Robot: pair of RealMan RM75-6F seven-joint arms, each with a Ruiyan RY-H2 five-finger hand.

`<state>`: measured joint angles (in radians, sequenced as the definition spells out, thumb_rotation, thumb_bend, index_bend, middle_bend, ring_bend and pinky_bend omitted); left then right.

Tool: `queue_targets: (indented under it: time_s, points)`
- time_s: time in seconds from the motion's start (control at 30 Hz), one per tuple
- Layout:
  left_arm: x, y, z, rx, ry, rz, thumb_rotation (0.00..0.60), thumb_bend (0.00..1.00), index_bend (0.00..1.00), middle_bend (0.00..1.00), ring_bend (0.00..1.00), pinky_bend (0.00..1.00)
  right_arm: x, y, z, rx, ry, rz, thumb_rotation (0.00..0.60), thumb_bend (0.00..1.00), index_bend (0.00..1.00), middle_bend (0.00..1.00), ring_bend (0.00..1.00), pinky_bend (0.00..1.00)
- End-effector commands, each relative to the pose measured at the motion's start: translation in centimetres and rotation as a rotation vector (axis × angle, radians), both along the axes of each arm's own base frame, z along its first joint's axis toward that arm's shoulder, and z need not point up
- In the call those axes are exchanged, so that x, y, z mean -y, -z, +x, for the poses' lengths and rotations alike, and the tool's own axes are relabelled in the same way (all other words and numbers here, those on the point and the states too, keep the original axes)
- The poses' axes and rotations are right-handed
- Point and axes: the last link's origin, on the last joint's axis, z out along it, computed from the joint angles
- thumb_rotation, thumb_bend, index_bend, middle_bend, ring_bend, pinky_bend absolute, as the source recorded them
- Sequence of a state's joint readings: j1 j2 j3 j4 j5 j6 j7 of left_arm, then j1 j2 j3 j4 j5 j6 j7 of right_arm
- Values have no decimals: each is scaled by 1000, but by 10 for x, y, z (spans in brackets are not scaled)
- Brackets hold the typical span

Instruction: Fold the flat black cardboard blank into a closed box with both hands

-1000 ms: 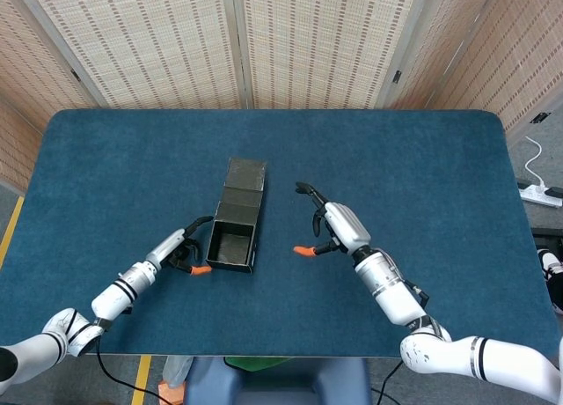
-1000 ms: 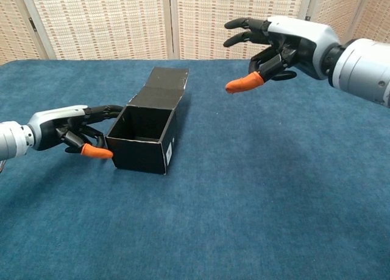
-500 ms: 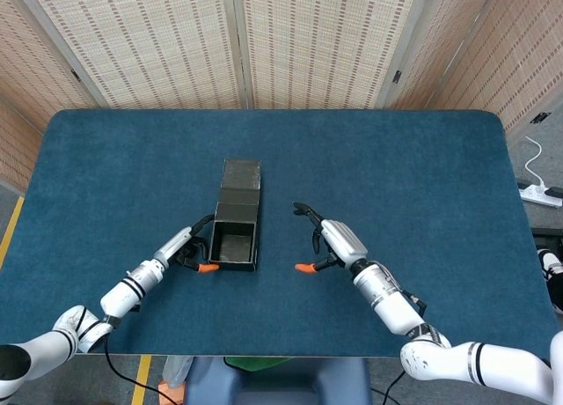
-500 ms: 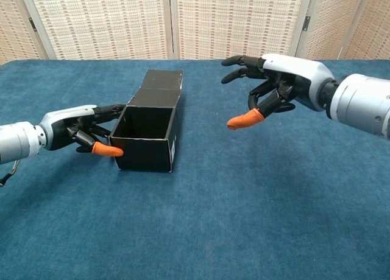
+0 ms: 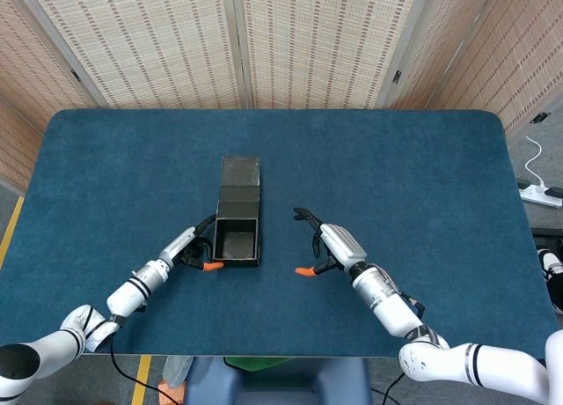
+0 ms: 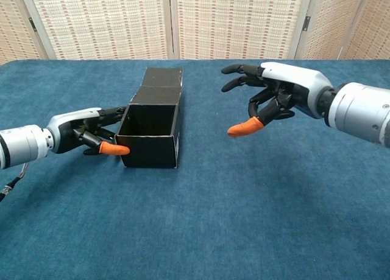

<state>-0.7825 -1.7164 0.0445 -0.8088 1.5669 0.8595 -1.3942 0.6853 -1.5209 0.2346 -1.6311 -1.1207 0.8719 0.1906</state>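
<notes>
Your left hand (image 6: 82, 136) sat against the left wall of the black box (image 6: 149, 136), its orange thumb tip touching the box's near corner; its fingers ran behind that wall in the chest view, so whether they gripped the wall or only rested on it could not be told. Both forearms were cut off by the frame edges in that view. Your right hand (image 6: 274, 97) hovered above the tabletop (image 6: 244, 219) to the right of the box, well apart from it, fingers spread and holding nothing. The box stood left of centre, open at the top, its lid flap (image 5: 239, 171) lying back away from you. The tabletop was covered in blue cloth. Woven folding screens (image 5: 290, 44) closed off the far side, and a white power strip (image 5: 538, 193) lay on the floor at the right edge.
</notes>
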Motion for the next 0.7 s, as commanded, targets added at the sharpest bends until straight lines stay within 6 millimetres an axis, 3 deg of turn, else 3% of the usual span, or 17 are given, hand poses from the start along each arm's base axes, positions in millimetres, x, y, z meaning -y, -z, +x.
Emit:
queue_targets:
  time_s: [0.03, 0.33, 0.5, 0.7]
  points:
    - [0, 1, 0, 3, -2, 3, 600, 262, 127, 161, 634, 920, 0, 0, 0, -1, 1, 1, 600, 0, 0, 136, 619, 1000]
    - [-2, 11, 4, 97, -60, 50, 600, 309, 523, 504, 699, 945, 4, 3, -4, 8, 37, -5, 600, 0, 0, 149, 622, 1000]
    - [-3, 3, 6, 109, -40, 80, 600, 314, 570, 551, 709, 949, 11, 1, -6, 40, 87, -2, 600, 0, 0, 171, 627, 1000]
    - [1, -26, 8, 133, 23, 121, 600, 314, 579, 557, 709, 949, 43, 3, -9, 88, 231, 68, 600, 0, 0, 228, 649, 1000]
